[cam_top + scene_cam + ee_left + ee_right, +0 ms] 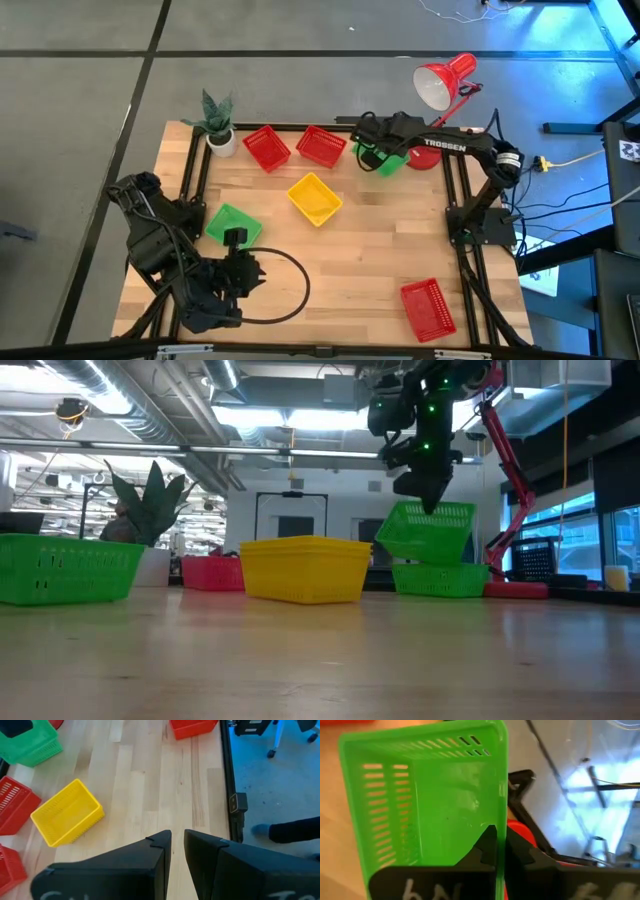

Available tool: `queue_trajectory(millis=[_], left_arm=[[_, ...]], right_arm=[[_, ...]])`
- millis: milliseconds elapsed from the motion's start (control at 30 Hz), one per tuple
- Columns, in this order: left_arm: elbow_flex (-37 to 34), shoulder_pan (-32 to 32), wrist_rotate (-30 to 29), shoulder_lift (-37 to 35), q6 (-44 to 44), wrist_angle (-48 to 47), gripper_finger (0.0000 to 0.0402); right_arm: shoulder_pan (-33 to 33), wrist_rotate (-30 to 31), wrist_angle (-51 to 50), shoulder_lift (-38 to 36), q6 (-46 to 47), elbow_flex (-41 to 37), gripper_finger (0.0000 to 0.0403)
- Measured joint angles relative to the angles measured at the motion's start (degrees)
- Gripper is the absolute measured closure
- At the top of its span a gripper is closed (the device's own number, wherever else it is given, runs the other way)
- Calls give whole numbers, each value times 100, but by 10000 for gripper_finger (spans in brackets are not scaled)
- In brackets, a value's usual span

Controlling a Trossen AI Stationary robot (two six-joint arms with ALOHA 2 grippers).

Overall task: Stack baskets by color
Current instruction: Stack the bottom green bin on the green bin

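Note:
My right gripper [430, 500] is at the table's far right, shut on a green basket [428, 530] that hangs tilted over a second green basket [440, 578] standing beside the red lamp's base [425, 160]. A third green basket [232, 225] rests on its base near the left edge. Yellow baskets [315, 198], nested one in another, stand at mid-table. Two red baskets [265, 148] [322, 145] stand at the far edge, and one red basket [428, 307] at the near right. My left gripper [177, 852] hovers high over the near left, open by a narrow gap with nothing in it. My right gripper pinches one side wall of the green basket at its rim [501, 832], one finger inside the basket and one outside. The fingers slant down from above. The basket hangs tilted below them; whether its low corner [398, 558] touches the green basket beneath, I cannot tell.
A small potted plant [218, 125] stands at the far left corner. The red desk lamp [445, 85] leans over the far right corner. Bare wood lies between the yellow baskets and the near edge. A black cable [290, 290] loops by the left arm.

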Motion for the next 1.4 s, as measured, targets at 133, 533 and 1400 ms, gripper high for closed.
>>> queue_trajectory(millis=[133, 533, 1400], left_arm=[[0, 0, -1, 0, -3, 2, 358], [0, 0, -8, 0, -16, 2, 358], [0, 14, -17, 0, -13, 2, 358]], right_arm=[[-47, -277, 82, 0, -183, -1, 399], [-275, -1260, -40, 0, -533, -1, 399], [-273, -827, -429, 0, -1125, -1, 240]])
